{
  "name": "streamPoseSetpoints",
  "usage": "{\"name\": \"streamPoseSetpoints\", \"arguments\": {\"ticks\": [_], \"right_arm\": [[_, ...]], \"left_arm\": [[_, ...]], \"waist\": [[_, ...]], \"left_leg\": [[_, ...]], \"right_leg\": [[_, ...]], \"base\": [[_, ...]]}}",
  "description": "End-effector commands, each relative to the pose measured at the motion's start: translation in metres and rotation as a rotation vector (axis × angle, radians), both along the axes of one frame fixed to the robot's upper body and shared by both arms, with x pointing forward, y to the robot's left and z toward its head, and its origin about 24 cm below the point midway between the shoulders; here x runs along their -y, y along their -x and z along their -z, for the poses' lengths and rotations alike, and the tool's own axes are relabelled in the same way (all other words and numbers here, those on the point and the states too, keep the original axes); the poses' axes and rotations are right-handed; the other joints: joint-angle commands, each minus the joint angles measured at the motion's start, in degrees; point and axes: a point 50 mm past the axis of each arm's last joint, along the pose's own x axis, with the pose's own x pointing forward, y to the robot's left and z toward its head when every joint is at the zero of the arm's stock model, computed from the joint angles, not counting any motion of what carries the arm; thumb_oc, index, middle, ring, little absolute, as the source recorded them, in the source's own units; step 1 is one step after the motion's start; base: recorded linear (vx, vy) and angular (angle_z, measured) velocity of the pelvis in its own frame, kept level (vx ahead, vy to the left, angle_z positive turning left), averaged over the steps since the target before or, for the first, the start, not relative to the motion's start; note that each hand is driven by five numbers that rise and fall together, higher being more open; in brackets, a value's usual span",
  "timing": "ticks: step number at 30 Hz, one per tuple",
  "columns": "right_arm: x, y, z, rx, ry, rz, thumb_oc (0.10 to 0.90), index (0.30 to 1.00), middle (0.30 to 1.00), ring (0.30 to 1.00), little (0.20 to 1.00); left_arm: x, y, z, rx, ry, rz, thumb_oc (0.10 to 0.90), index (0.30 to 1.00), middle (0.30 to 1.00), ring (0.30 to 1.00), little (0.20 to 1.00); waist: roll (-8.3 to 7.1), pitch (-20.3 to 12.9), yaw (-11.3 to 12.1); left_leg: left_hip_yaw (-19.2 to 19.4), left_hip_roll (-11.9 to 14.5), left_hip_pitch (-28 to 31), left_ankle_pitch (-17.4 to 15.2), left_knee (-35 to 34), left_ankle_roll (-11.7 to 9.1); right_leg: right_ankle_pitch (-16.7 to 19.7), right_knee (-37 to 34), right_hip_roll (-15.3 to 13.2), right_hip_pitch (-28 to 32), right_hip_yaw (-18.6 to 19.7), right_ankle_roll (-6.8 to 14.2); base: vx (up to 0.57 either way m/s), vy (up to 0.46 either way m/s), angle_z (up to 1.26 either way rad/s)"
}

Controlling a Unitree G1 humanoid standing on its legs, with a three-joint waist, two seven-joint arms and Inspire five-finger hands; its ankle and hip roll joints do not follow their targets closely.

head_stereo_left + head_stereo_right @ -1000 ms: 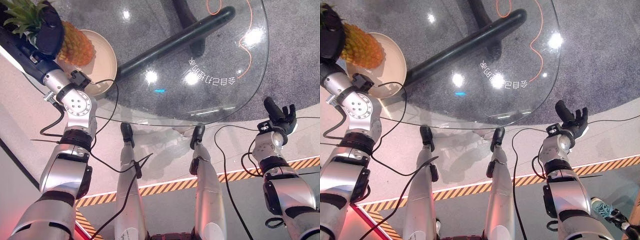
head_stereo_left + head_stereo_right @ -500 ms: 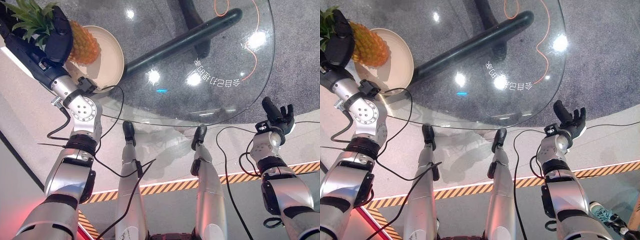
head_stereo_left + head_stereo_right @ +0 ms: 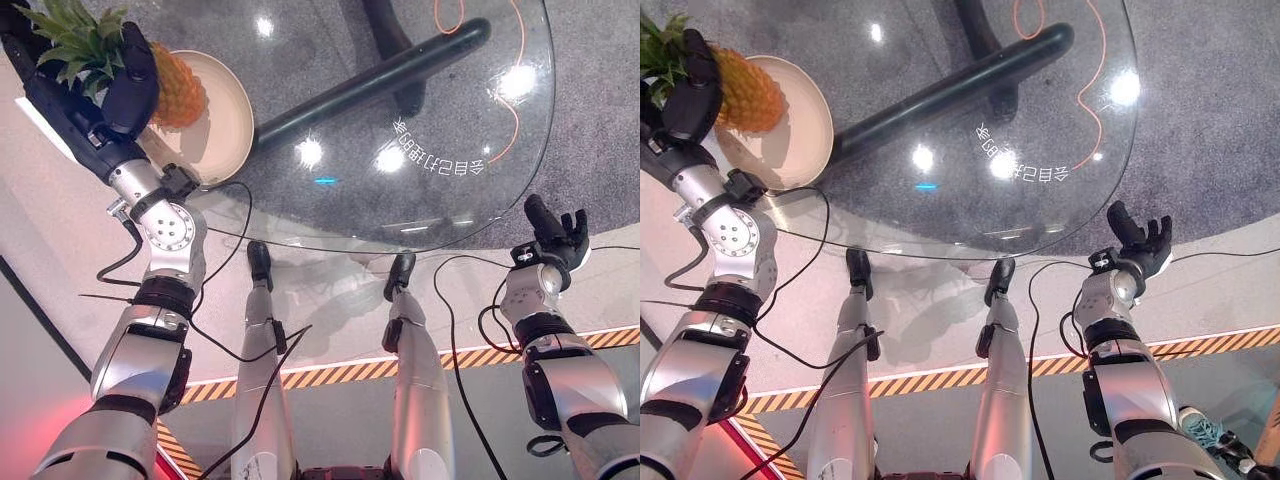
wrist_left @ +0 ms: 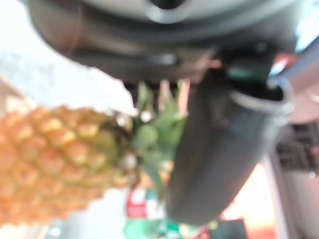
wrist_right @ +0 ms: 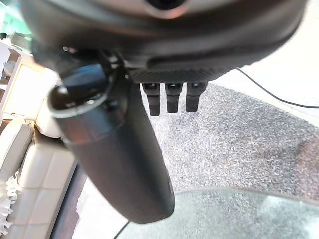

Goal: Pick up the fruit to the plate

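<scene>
1. My left hand (image 3: pixel 112 85) is open around the leafy crown of the pineapple (image 3: pixel 178 88); the left wrist view shows the thumb (image 4: pixel 219 149) against the green leaves with the scaly orange body lying beyond them.
2. The pineapple's body sits over the near-left part of the cream plate (image 3: pixel 228 120), at the left edge of the round glass table (image 3: pixel 420 110). I cannot tell from the head views whether the fruit's base already rests on the plate or hovers just above it.
3. The relation I care about: the pineapple's long axis runs from my fingers at the crown outward toward the plate's centre, tilted rather than upright. So the fruit's weight lies beyond the hand, on the plate side.
4. My judgement is that the next move calls for drawing the open hand away from the crown, leaving the fruit on the plate. If I knock it on the way out, it could roll toward the plate's rim.
5. My right hand (image 3: pixel 556 238) is well away at the table's near right edge, fingers straight and holding nothing. The left hand is the only one placed for this.
</scene>
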Motion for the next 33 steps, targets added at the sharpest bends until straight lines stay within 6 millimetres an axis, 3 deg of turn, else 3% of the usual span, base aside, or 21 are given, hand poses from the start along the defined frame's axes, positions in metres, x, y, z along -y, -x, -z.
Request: {"name": "streamPoseSetpoints", "arguments": {"ticks": [1, 11, 33], "right_arm": [[0.030, 0.022, 0.002, 0.049, 0.000, 0.167, 0.800, 0.900, 0.900, 0.900, 0.900], [0.032, 0.025, 0.003, 0.052, -0.006, 0.185, 0.800, 0.900, 0.900, 0.900, 0.900], [0.037, 0.033, 0.013, 0.039, -0.016, 0.199, 0.800, 0.900, 0.900, 0.900, 0.900]], "left_arm": [[-0.004, 0.014, -0.026, 0.202, 0.010, 0.018, 0.800, 0.900, 0.900, 0.900, 0.900], [0.000, 0.018, -0.009, 0.185, 0.015, 0.042, 0.800, 0.900, 0.900, 0.900, 0.900], [-0.005, 0.023, 0.006, 0.149, 0.010, 0.054, 0.800, 0.900, 0.900, 0.900, 0.900]], "waist": [[-1.53, -1.5, 1.4], [-1.05, -1.5, 2.3], [-0.35, -1.5, 3.2]], "left_leg": [[-1.6, -3.2, -1.5, -7.1, 6.9, 2.0], [-2.3, -3.7, -1.6, -7.3, 7.1, 2.2], [-2.1, -3.5, 1.9, -7.8, 7.1, 2.2]], "right_leg": [[-0.6, -0.3, 1.7, 1.2, -3.8, -0.3], [-0.7, -0.3, 1.4, 1.2, -4.1, -0.3], [-1.9, 1.2, 0.7, 4.0, -4.7, -0.1]], "base": [[0.00, 0.000, 0.00], [0.00, -0.008, 0.03], [0.00, -0.003, 0.01]]}}
